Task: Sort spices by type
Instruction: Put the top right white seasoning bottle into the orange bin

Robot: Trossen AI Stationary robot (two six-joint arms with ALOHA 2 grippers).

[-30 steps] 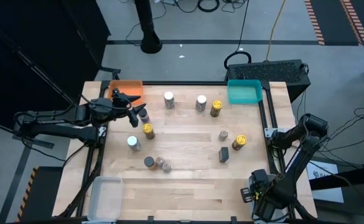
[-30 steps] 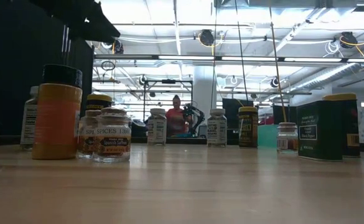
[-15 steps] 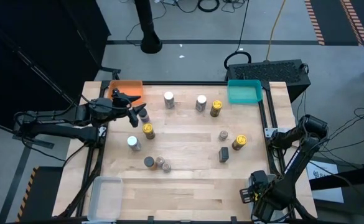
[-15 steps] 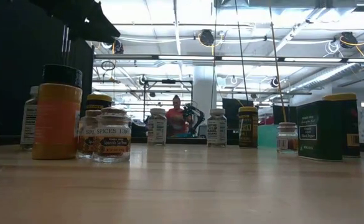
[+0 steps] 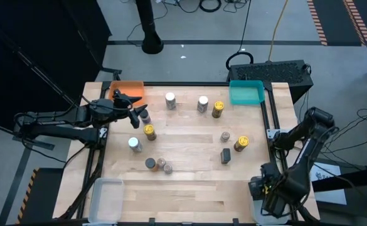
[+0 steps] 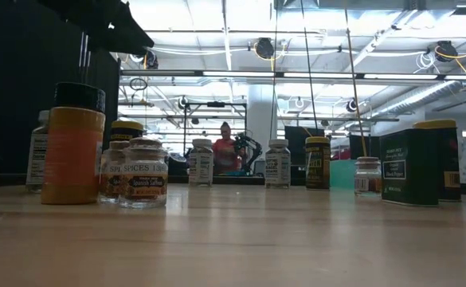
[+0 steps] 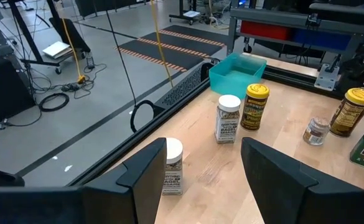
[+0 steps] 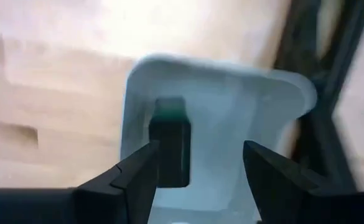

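Clear plastic rectangular tray [image 5: 107,198], near-left corner of the pale wooden table [image 5: 189,194]. Orange rectangular tray [image 5: 128,90], far-left corner. Left gripper [image 7: 203,150], just in front of the orange tray, fingers spread wide, nothing between them; a small grey-lidded jar [image 5: 144,117] stands just beside it. Spices, loose across the tabletop and unsorted: white-lidded pale jar [image 5: 133,144]; yellow jar with gold lid [image 5: 149,131]; dark-lidded jar [image 5: 150,164] touching a brownish jar [image 5: 166,167], the latter a small glass jar whose label reads "SPICES" in the low view; two white-capped pale bottles [image 5: 170,100] [image 5: 202,103]; tall yellow gold-capped jar [image 5: 218,109]; small glass jar [image 5: 225,136]; dark green rectangular tin [image 5: 225,156], label too small to read; another yellow jar [image 5: 241,144]. Teal rectangular tray [image 5: 246,92], far-right corner. Right gripper [image 8: 197,155], off the near-right corner, fingers parted above a pale translucent tray [image 8: 269,112] containing a dark, green-topped box [image 8: 170,149].
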